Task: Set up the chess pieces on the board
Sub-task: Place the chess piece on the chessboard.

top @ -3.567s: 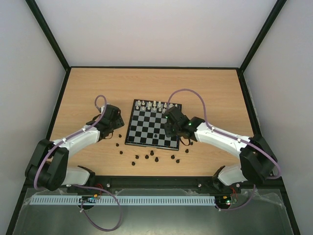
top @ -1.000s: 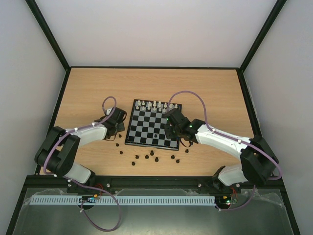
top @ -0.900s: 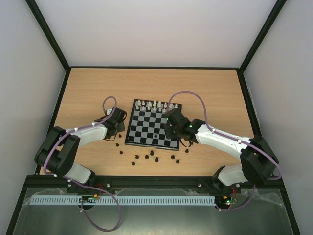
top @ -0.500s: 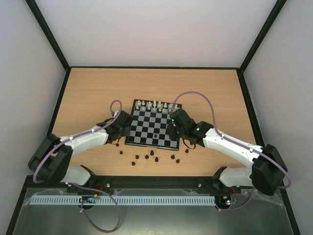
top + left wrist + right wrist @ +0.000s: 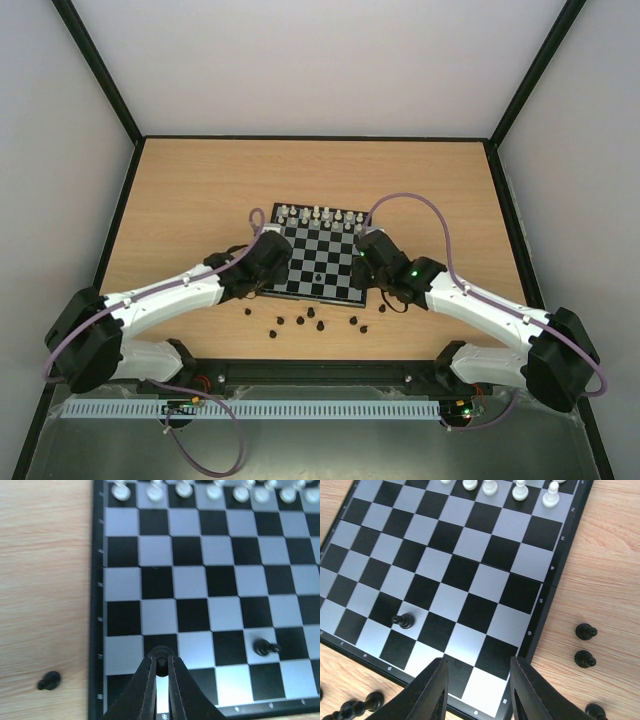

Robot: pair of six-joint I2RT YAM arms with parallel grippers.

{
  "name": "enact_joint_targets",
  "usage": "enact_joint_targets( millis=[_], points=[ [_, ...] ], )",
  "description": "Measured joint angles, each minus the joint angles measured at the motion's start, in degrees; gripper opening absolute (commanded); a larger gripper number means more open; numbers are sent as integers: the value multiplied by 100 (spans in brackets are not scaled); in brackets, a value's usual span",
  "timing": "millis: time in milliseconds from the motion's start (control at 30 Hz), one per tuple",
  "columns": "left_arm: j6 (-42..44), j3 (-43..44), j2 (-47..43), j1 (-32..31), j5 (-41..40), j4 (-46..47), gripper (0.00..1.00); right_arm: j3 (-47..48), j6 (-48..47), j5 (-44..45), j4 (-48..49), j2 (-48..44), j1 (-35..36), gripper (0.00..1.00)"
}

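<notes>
Though tiny and black, chess pieces (image 5: 300, 321) mostly off the board (image 5: 330, 250).

The left gripper (image 5: 161, 656) is clamped on a black piece (image 5: 161, 665) over the board's (image 5: 190, 580) near rows. One black pawn (image 5: 265, 648) stands on the board. Another (image 5: 49, 680) rests on the table (image 5: 45, 580).

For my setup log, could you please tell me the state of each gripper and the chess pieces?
left gripper: shut on a black piece, over the board.
right gripper: open, empty.
placed black piece: alone on the board.
loose black pieces: on the table, off the board.
</notes>
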Motion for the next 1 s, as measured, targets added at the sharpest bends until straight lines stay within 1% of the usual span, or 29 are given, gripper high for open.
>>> enact_joint_targets(
  millis=[133, 433, 633, 1000],
  points=[
    [-11, 107, 304, -271, 184, 52, 2, -87, 63, 153, -4, -2, 0, 36],
    [-101, 114, 745, -470, 507, 361, 3, -203, 153, 302, -20, -79, 0, 36],
    [-94, 271, 1226, -494, 616, 507, 3, -321, 186, 358, -22, -103, 0, 36],
    [-85, 581, 1814, -542, 723, 748, 5, -448, 219, 431, -22, -138, -15, 37]
  ],
)
